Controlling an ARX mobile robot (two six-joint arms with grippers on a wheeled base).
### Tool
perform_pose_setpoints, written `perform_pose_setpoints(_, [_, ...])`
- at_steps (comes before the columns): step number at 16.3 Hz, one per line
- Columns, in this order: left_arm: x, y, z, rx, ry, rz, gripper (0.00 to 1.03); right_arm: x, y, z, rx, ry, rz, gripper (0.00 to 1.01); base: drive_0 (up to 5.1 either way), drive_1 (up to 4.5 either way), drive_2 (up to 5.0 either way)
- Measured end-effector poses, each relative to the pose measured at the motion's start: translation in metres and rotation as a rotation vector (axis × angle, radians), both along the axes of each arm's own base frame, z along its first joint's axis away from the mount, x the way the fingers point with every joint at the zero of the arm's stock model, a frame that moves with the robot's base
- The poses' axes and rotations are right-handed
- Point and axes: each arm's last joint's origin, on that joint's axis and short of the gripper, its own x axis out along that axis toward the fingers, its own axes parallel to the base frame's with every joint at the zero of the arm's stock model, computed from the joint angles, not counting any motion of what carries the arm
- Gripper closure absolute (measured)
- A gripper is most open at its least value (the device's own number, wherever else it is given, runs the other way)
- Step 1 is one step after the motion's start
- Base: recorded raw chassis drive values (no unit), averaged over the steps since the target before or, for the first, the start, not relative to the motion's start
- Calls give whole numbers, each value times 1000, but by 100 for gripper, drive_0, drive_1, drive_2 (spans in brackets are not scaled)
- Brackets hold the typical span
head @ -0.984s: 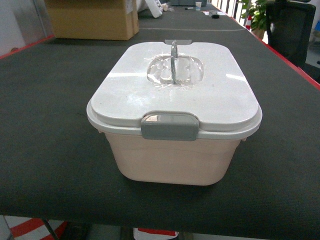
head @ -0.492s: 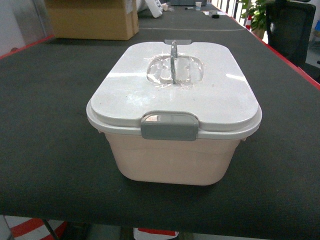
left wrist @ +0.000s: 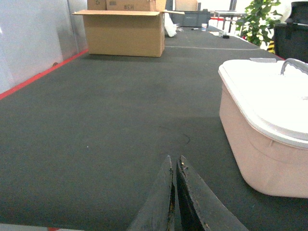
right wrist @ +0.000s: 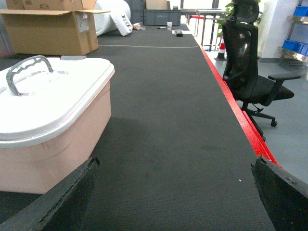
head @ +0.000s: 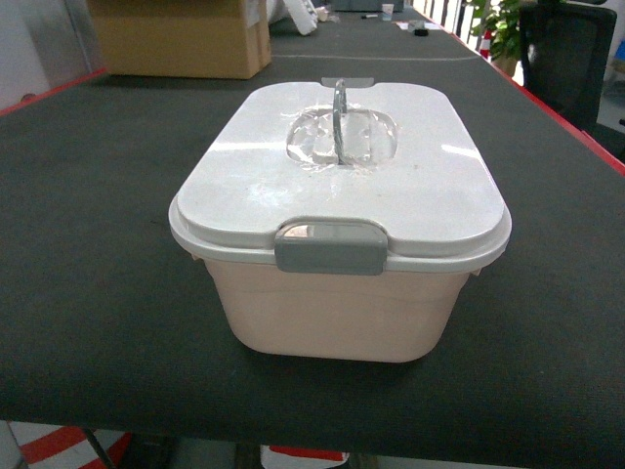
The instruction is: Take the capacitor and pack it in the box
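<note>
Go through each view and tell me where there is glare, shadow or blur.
Head view: glare streaks on the white lid and the clear handle recess; a soft shadow beneath the box. Left wrist view: the left gripper is near the lens and soft-edged; the far background is washed out. Right wrist view: the lid is overexposed; the right gripper's fingers are dark at the bottom corners.

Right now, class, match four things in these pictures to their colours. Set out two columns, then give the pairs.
Things:
1. lid
2. latch
3. carton
4. chair

Colours:
A. brown
B. black
C. white
D. grey

Pairs: 1-C, 2-D, 3-A, 4-B
</note>
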Motion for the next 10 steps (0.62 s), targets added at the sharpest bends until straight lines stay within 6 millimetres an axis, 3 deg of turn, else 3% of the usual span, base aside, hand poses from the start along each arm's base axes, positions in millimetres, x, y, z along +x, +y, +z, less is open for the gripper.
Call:
perform_pose_setpoints(2, [0, 0, 0, 0, -2, 1, 90, 0, 0, 0, 0, 0, 0, 3, 0, 0, 0])
perform_pose_setpoints(4, [0, 0, 0, 0, -2, 0, 63, 0, 0, 0, 0, 0, 0, 3, 0, 0, 0])
perform_pose_setpoints(6, [0, 0, 0, 0, -2, 0, 43, 0, 0, 0, 0, 0, 0, 3, 0, 0, 0])
perform_pose_setpoints(7, [0, 0, 0, 0, -2, 0, 17, 0, 0, 0, 0, 0, 0, 3, 0, 0, 0])
perform_pose_setpoints(9, [0, 0, 0, 0, -2, 0, 3, 0, 0, 0, 0, 0, 0, 3, 0, 0, 0])
perform_pose_setpoints(10, [0, 0, 0, 0, -2, 0, 5, 0, 0, 0, 0, 0, 0, 3, 0, 0, 0])
